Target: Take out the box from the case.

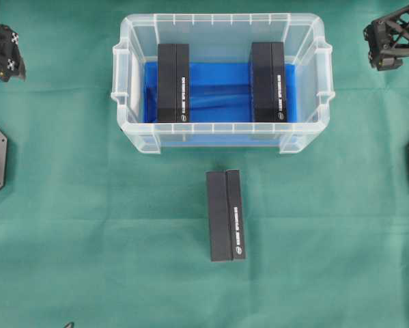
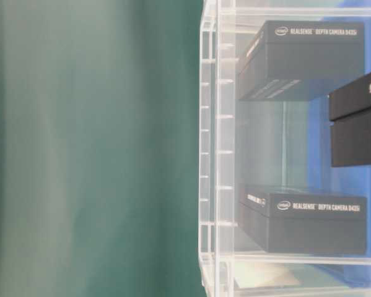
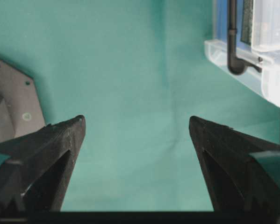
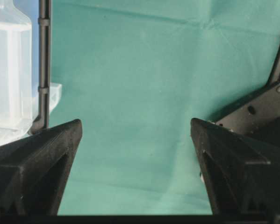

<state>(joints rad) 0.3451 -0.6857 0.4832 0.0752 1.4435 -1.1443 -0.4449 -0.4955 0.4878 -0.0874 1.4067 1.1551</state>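
The clear plastic case (image 1: 222, 133) is sitting on the green-covered table (image 1: 88, 239) toward the far middle of the overhead view, its rimmed edge and handle lugs showing and a blue lining (image 1: 218, 92) covering its floor. Two black boxes are standing inside it: the left box in the case (image 1: 173, 83) is resting near the left wall, and the right box in the case (image 1: 268, 81) is resting near the right wall, the two well apart with bare blue floor between them. In the table-level view, which is turned on its side, their white lettering is reading "RealSense Depth Camera D435i". A third black box (image 1: 225, 215) of the same kind is lying on the cloth outside the case, in front of its near wall and apart from it, its long side running toward the camera's bottom edge. The left end effector (image 1: 3, 51) is hanging at the left edge of the overhead view, well away from the case; its wrist camera is showing both fingers (image 3: 41, 154) spread wide over bare green cloth with nothing between them, a corner of the case just entering at the upper right. The right end effector (image 1: 388, 41) is sitting at the upper right corner, beside the case but clear of it; its wrist view is likewise showing the fingers (image 4: 37, 158) parted wide and empty over the cloth, the translucent wall of the case at the left edge.
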